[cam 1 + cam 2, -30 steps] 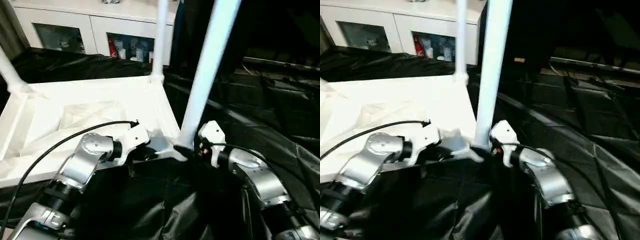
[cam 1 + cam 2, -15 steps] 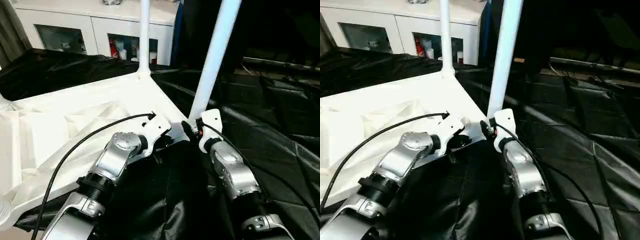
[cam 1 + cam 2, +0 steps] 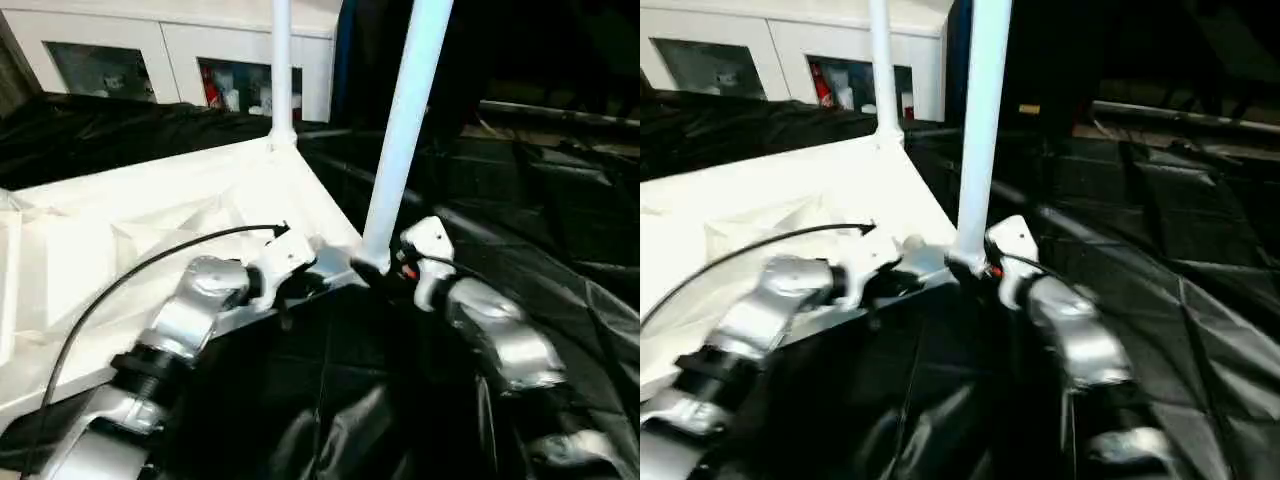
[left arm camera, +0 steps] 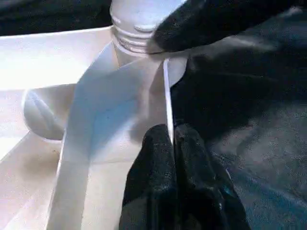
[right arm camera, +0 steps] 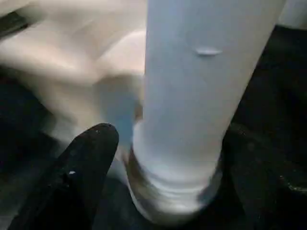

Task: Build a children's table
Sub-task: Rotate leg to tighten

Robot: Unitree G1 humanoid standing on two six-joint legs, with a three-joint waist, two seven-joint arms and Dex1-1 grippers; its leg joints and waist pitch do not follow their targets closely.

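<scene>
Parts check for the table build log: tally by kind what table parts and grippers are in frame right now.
Table top: 1
Table legs: 2, the near leg and the far leg, both upright at corners
Grippers: 2, left gripper, right gripper
Total: 5

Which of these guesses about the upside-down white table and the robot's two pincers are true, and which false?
1. The left pincer pinches the thin rim of the table top. True.
2. The right pincer grips the far leg. False: its fingers stand either side of the near leg, at its base.
3. The table top lies ribbed side up. True.
4. Both legs lie flat on the black sheet. False: both stand upright in corner sockets.
5. A white cabinet stands behind the table. True.
</scene>
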